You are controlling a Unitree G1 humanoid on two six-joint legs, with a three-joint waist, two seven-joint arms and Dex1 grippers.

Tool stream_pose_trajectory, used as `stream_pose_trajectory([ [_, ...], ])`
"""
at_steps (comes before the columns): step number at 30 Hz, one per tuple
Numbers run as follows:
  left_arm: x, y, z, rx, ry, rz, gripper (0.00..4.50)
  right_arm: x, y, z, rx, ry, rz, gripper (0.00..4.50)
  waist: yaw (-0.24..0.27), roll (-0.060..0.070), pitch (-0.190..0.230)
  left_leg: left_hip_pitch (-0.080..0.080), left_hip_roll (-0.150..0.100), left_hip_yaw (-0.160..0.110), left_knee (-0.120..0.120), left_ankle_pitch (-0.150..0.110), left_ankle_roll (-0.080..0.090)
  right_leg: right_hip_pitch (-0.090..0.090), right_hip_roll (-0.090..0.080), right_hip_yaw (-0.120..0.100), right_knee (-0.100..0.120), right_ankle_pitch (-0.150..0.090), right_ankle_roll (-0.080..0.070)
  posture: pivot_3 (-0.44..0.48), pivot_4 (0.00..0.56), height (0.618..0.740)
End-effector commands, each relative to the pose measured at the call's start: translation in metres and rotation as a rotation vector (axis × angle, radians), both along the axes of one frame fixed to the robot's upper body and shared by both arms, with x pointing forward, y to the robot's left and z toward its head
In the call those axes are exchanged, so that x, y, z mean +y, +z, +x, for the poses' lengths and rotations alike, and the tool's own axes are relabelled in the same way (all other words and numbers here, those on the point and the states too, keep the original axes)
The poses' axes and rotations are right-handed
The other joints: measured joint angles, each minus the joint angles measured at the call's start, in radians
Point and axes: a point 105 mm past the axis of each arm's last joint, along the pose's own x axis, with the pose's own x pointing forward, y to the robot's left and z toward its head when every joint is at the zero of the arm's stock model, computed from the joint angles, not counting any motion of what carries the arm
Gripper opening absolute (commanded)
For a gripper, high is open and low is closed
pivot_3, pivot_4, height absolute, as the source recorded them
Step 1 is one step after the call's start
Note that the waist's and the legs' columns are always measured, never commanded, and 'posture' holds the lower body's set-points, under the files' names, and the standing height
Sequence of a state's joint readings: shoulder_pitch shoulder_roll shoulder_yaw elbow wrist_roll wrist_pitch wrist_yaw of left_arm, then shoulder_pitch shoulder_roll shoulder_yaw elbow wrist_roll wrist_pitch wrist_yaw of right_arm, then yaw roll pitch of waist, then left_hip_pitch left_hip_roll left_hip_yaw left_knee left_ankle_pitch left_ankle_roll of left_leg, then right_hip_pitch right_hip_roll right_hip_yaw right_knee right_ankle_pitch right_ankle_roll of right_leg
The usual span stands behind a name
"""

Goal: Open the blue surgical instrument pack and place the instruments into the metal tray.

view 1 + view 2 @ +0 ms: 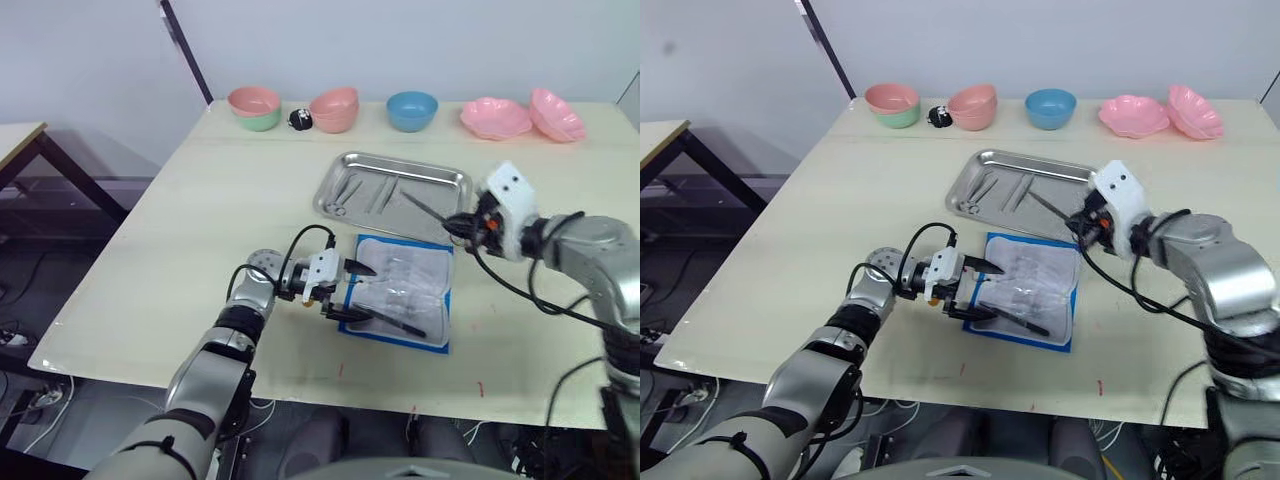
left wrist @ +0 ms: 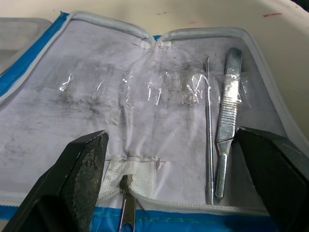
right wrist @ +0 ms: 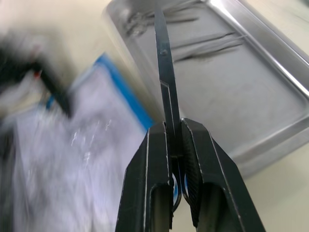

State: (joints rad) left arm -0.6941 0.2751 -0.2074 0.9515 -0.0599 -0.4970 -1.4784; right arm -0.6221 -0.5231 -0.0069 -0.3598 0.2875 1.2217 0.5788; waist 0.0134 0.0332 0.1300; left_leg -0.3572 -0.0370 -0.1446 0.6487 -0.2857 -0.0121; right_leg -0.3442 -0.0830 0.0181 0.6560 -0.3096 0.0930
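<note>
Left pincer (image 1: pixel 349 292) gapes over the opened pack (image 1: pixel 402 290); right pincer (image 3: pixel 175 145) clamps seemingly scissors (image 3: pixel 164 72) — above the tray (image 1: pixel 455 180).

2 head eyes overlook the table (image 1: pixel 150 250); 2 wrist cameras look close.

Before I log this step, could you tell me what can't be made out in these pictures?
- Left wrist view: the zipper pull at the pack's edge is cut off by the frame.
- Right wrist view: the handle of the held instrument is hidden between the right gripper fingers.
- Head views: instruments in the metal tray are too small to identify.
</note>
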Motion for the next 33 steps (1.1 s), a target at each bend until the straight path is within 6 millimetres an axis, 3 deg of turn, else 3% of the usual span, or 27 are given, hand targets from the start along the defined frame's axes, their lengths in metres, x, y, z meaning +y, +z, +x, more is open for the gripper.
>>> stream_pose_trajectory([
  [1, 0.012, -0.071, -0.042, 0.275, -0.005, 0.182, 4.5, 0.012, 0.005, 0.018, -0.01, -0.104, 0.032, 0.02, 0.001, 0.0, 0.0, 0.0, 0.0, -0.001, 0.0, 0.0, 0.0, 0.0, 0.0, -0.001, 0.0, 0.0, 0.0, 0.0, 0.15, 0.74],
  [6, 0.013, -0.072, -0.043, 0.277, -0.005, 0.177, 4.5, 0.032, 0.006, 0.054, -0.022, -0.25, 0.133, 0.02, -0.006, 0.001, -0.001, 0.003, -0.005, -0.002, -0.003, 0.002, 0.002, 0.0, -0.002, 0.001, 0.002, 0.001, -0.002, 0.0, 0.15, 0.74],
  [11, 0.012, -0.071, -0.042, 0.275, 0.002, 0.172, 4.5, 0.042, -0.008, 0.077, 0.006, -0.359, 0.177, 0.02, -0.003, 0.002, -0.002, 0.005, -0.009, -0.005, -0.007, 0.004, 0.003, 0.0, -0.004, 0.002, 0.002, 0.002, -0.003, 0.0, 0.15, 0.74],
  [20, 0.012, -0.073, -0.043, 0.277, 0.003, 0.173, 4.5, 0.064, -0.037, 0.098, 0.138, -0.485, 0.256, 0.02, -0.021, 0.004, -0.003, 0.01, -0.014, -0.009, -0.012, 0.007, 0.003, 0.001, -0.005, 0.006, 0.004, 0.002, -0.003, 0.0, 0.15, 0.74],
  [33, 0.015, -0.073, -0.042, 0.276, 0.014, 0.174, 4.5, 0.066, -0.064, 0.109, 0.24, -0.54, 0.264, 0.02, -0.028, 0.006, -0.006, 0.01, -0.015, -0.011, -0.012, 0.007, 0.004, 0.001, -0.005, 0.007, 0.004, 0.002, -0.003, 0.0, 0.15, 0.74],
])
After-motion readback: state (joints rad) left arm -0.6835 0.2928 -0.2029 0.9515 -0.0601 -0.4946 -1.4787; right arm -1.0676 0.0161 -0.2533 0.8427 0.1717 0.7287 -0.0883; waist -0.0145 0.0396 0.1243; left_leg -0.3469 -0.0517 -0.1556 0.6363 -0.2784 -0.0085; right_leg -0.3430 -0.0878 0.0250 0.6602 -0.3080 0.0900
